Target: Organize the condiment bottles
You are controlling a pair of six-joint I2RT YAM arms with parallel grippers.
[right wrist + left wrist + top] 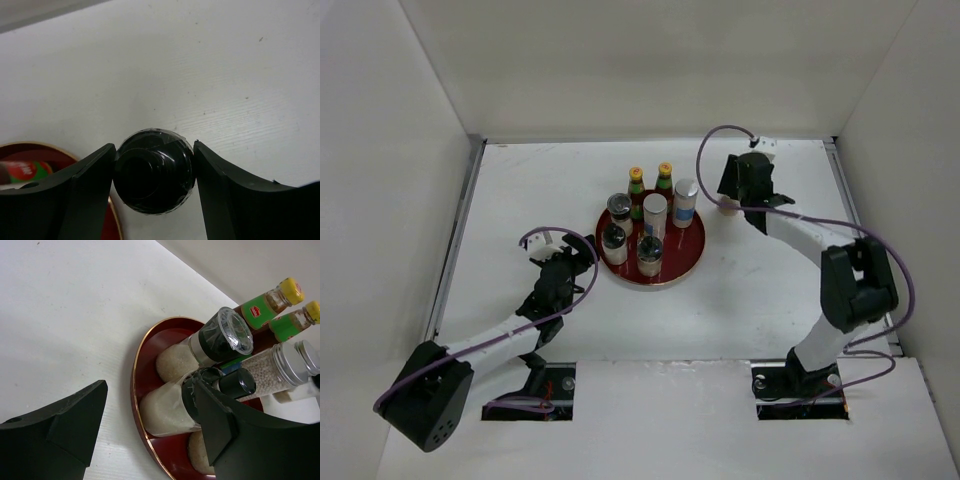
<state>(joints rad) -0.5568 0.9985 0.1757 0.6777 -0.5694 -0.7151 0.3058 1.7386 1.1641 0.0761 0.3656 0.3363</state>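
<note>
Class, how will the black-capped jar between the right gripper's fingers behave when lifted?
The black-capped jar has a round, glossy cap, so the right gripper may find it slippery. Similar jars on the tray look grain-filled, so it's probably bottom-heavy.

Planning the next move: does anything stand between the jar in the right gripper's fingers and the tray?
No: the table between the black-capped jar and the red tray is bare, though a silver-capped shaker crowds that rim.

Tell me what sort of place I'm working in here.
Probably a robotics test cell, not a kitchen: plain white walls box in a white table, with condiment bottles clustered at one red tray.
</note>
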